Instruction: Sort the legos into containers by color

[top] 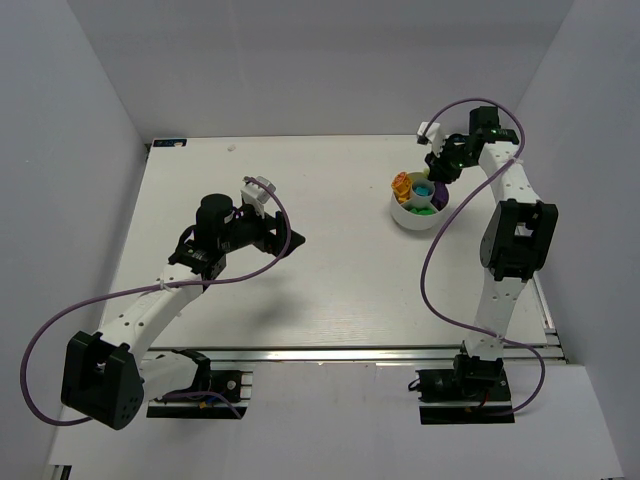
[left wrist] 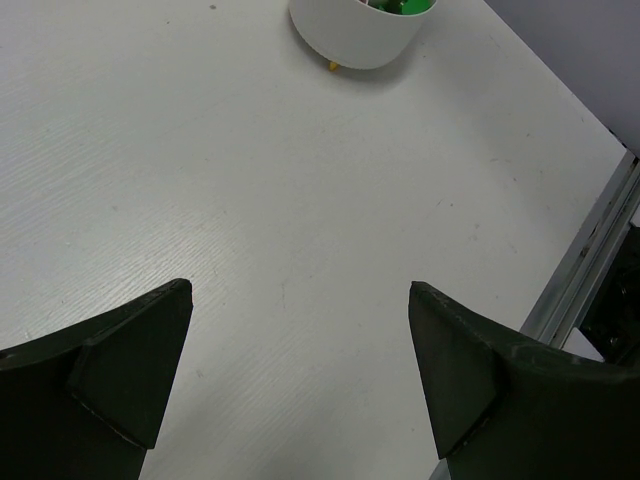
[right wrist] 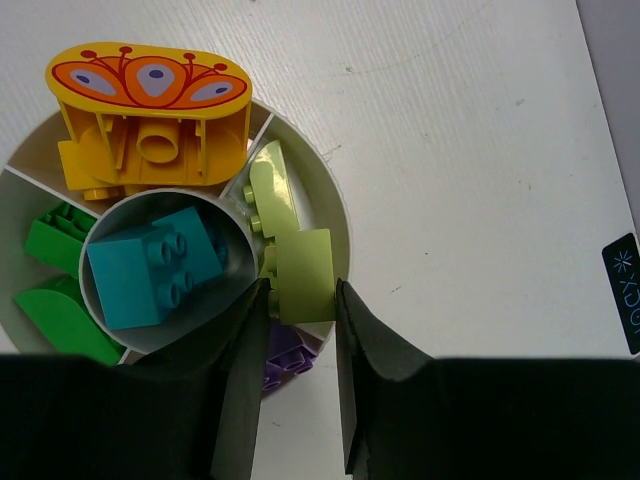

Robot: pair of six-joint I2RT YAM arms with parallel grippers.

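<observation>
In the top view, you see the bowl [top: 410, 221] standing on the tabletop [top: 330, 300] toward its far right corner. The right pincer [top: 437, 172] hangs just over the bowl's far rim. The left pincer [top: 287, 243] is over the middle of the tabletop, well apart from the bowl.

In the left wrist view, the left pincer [left wrist: 298, 330] has its fingers wide apart, with nothing between them. The bowl's white wall [left wrist: 355, 40] shows far ahead.

In the right wrist view, the right pincer [right wrist: 301, 290] is clamped on a pale green brick [right wrist: 300, 262], held over the compartment at the bowl's [right wrist: 325, 200] right rim. A second pale green piece [right wrist: 272, 195] already lies in that compartment. The orange piece [right wrist: 150, 110] fills the far compartment, and the cyan brick [right wrist: 150, 265] sits in the round middle one. The green bricks [right wrist: 55, 240] are on the left, and a purple brick [right wrist: 285, 352] is half hidden between the fingers.

I judge these bricks to be light, stiff and smooth, so they can slip. You should take them by two flat opposite sides, not by the studs. The sorting looks nearly finished.
</observation>
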